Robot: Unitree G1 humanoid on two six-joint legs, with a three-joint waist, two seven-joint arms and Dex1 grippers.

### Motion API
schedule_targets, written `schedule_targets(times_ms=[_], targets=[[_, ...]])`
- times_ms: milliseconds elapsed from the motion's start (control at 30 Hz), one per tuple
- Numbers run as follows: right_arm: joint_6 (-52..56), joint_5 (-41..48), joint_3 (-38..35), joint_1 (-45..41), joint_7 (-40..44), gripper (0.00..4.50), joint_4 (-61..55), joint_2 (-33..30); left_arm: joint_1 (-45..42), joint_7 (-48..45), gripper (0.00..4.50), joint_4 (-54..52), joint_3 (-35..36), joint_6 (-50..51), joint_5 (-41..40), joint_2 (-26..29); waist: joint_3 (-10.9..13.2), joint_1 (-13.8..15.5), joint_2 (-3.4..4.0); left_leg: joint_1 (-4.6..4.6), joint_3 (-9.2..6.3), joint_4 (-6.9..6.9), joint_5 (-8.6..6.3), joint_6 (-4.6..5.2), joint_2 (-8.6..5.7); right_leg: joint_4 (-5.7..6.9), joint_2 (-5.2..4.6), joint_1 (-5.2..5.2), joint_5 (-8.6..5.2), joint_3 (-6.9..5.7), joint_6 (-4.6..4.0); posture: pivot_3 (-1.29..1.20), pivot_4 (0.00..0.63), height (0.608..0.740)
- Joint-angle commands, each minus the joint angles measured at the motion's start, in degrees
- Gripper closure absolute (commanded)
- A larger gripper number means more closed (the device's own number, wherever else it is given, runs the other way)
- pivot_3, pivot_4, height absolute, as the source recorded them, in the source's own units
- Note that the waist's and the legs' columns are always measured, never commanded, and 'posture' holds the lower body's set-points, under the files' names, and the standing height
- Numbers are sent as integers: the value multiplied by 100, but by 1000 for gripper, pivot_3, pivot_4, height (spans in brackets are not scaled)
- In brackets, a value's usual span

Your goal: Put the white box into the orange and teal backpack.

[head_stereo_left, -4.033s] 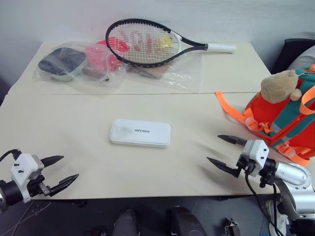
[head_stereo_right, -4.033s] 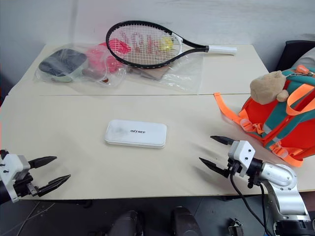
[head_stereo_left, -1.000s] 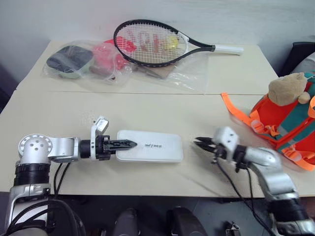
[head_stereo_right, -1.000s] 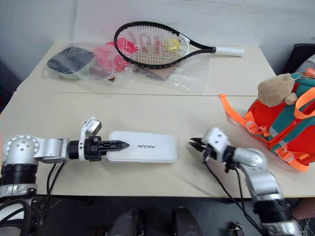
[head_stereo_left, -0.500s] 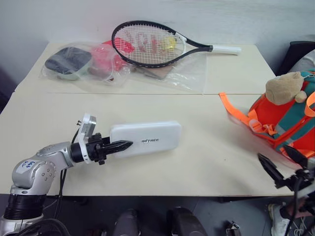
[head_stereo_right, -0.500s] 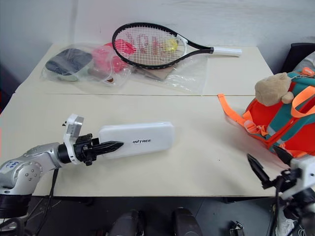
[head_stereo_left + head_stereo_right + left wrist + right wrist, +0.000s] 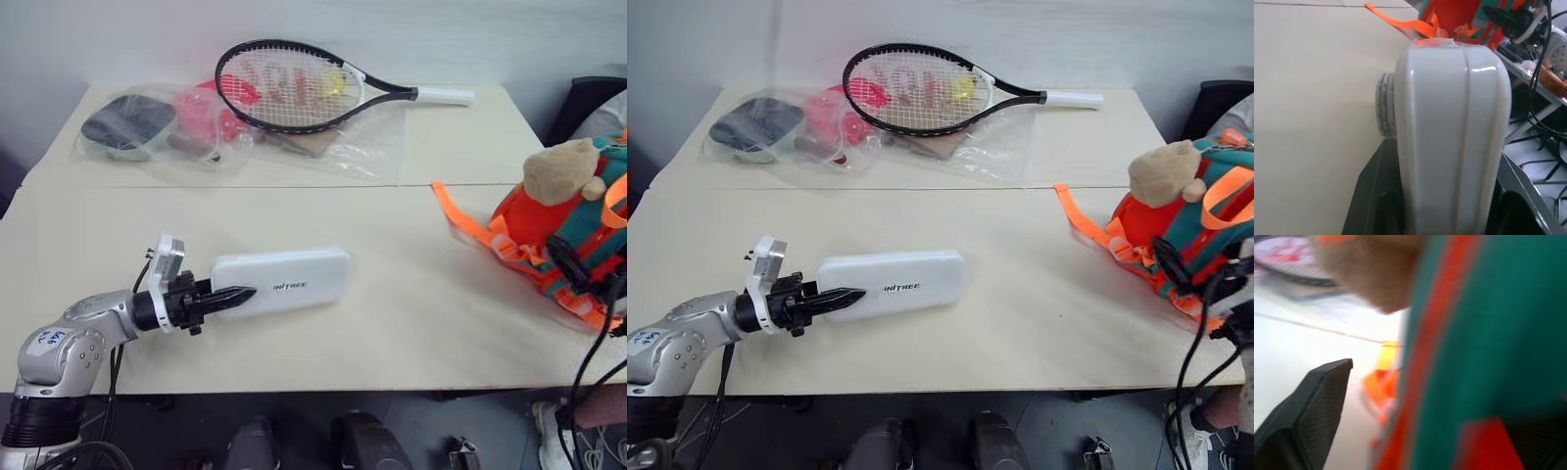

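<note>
Pale beige tabletop (image 7: 411,323), seam across the middle. At the far side a clear plastic bag of items (image 7: 157,127) with a black tennis racket (image 7: 294,86) resting partly over it — at the right edge the orange and teal backpack (image 7: 563,250), one orange strap trailing onto the surface.

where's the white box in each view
Left eye view: flat white rounded case, centre-left, held by the left gripper.
Right eye view: centre-left.
Left wrist view: end-on, middle.
Right wrist view: not in it.
Shared landmark: orange and teal backpack.
</note>
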Motion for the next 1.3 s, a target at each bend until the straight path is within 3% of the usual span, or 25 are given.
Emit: schedule_targets(times_ms=[33, 167, 300, 367, 700, 767, 867, 1033, 1167, 1300], targets=[[-168, -117, 78, -342, 189, 1284, 449, -248, -68, 102, 3219, -109, 474, 16, -282, 8, 0, -3, 0, -6, 0, 2, -2, 3, 0, -1, -1, -2, 0, 0, 0, 0, 150, 740], [-313, -103, 274, -811, 500, 2707, 860, -318, -55, 350, 3219, 1, 862, 87, -454, -131, 1, -15, 1, -10, 4, 20, -14, 17, -2, -6, -10, 2, 2, 0, 5, 0, 150, 740], [197, 345, 666, -1034, 880, 4123, 234, -170, -99, 538, 3219, 284, 1280, 180, -614, -194, 2, -62, 3, -2, 4, 20, -6, 10, 0, 6, -8, 3, 2, 0, 5, 0, 150, 740], [574, 656, 896, -1095, 961, 4492, -255, -73, -138, 587, 3219, 437, 1415, 194, -631, -167, 2, -91, 3, 0, 2, 18, 3, 0, 8, 12, 1, 1, 2, -1, 5, 0, 150, 740], [2513, 2621, 2787, -1389, 459, 4492, -3435, 904, -310, 1106, 3219, 1064, 1711, 327, -443, -144, 4, -174, 1, -13, -7, 2, 6, -14, 13, 29, 2, -25, 2, -6, 5, 0, 150, 740], [2745, 2967, 2876, -1433, 392, 4492, -3631, 894, -307, 1160, 3219, 1092, 1741, 293, -420, -145, 2, -162, -4, -29, -8, 7, 4, -11, 12, 29, -1, -38, 2, -9, 5, 0, 150, 740], [3248, 3578, 2717, -1356, 700, 4492, -3825, 317, -201, 1119, 3219, 1028, 1859, 338, -472, -64, 3, -114, -17, -88, -14, 35, 2, 4, 3, 57, -18, -93, 2, -16, 5, 0, 150, 740], [3161, 3151, 2351, -1025, 1166, 4492, -3320, -434, 91, 971, 3219, 495, 2200, 156, -554, 95, 1, -24, -45, -88, -16, 38, -4, 16, -1, 43, -23, -88, 2, -16, 5, 0, 150, 740], [2817, 2511, 2263, -1042, 1355, 4492, -2634, -608, 98, 975, 3219, -236, 2871, 677, -1643, 322, 5, -12, -56, -88, -17, 37, 0, 16, -1, 43, -23, -85, 2, -19, 5, 0, 150, 740], [2755, 2356, 2374, -1125, 1592, 4492, -2452, -573, -253, 1196, 3219, -738, 2754, 904, -2280, 487, 8, 4, -53, -85, -18, 38, 3, 13, -2, 53, -23, -84, 2, -18, 5, 0, 150, 740]])
